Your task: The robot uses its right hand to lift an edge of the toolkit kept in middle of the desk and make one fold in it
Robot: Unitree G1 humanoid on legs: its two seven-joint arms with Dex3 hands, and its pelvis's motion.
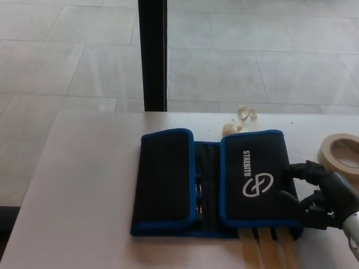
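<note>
The toolkit (213,182) is a black fabric roll edged in blue, lying in the middle of the white desk (84,185). Its left flap (165,179) and its right flap (255,179), the one with a white logo, both lie folded in over the middle, leaving a narrow strip of tool pockets showing between them. My right hand (320,193) sits at the right flap's outer edge with its fingers (297,168) resting against the fabric, spread and holding nothing. The left hand does not show.
A roll of beige tape (339,152) lies at the desk's right edge, just behind my right hand. Beige tape strips (269,249) stick out from under the right flap's near side. Crumpled tape bits (241,117) lie behind it. A black post (152,53) stands beyond the desk.
</note>
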